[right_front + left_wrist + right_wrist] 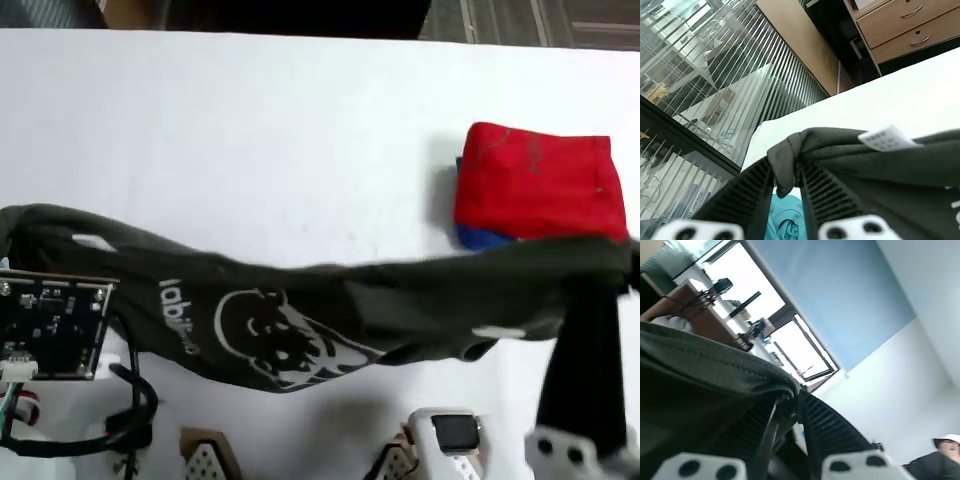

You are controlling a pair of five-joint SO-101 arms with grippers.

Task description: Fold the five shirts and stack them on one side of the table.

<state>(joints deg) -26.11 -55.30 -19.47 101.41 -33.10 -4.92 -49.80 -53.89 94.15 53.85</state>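
left tool (787,172) and right tool (790,415) each pinch an end of the dark shirt (300,310), stretched over the tabletop (250,130); a folded red shirt (535,180) lies on a blue shirt (475,237).

In the high view the stretched shirt (330,310) spans the lower half of the frame from the left edge to the right edge, hanging above the table (250,130). Its left end is pinched in the left gripper (788,170), at the frame's left edge, with a circuit board (50,325) just below it. Its right end is pinched in the right gripper (789,407) at the right edge, over the right arm (585,380), which rises from the lower right corner. Behind the shirt's right part, an upper folded shirt (535,180) lies on a lower folded shirt (478,237), both on the table at the right of the frame. Arm bases (440,445) stand at the bottom edge, in front of the shirt
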